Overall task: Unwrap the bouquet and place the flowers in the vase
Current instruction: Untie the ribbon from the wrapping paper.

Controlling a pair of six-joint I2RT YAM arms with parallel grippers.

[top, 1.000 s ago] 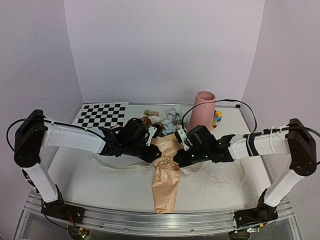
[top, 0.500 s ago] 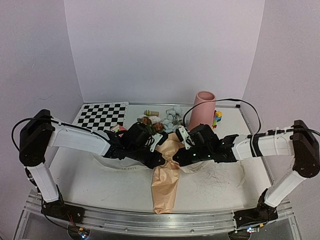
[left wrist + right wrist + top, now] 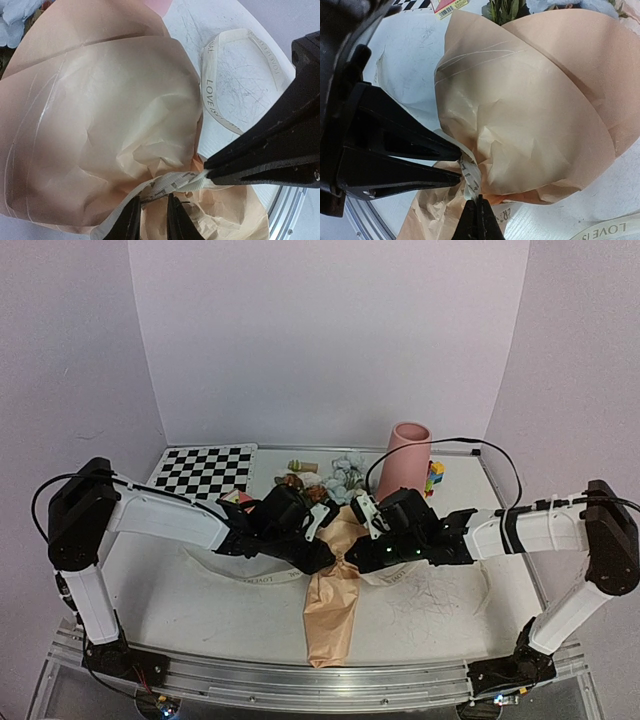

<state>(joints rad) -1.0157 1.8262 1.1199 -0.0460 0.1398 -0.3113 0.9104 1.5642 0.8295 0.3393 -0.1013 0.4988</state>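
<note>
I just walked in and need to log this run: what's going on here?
Both arms meet at the tied waist of the bouquet. The right pincer is shut on the ribbon, and the left pincer sits slightly open right next to it. The paper is not yet unwrapped, and the pink vase stands apart at the back.

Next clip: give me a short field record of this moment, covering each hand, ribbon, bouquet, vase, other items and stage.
left hand: jaws slightly parted at the knot
right hand: shut on the ribbon beside the knot
ribbon: cream, printed, tied round the paper cone
bouquet: wrapped, lying on the table, flowers pointing to the back
vase: pink, upright, back right, no flowers in it
other: checkerboard, toy blocks
stage: untying, nothing unwrapped yet
</note>
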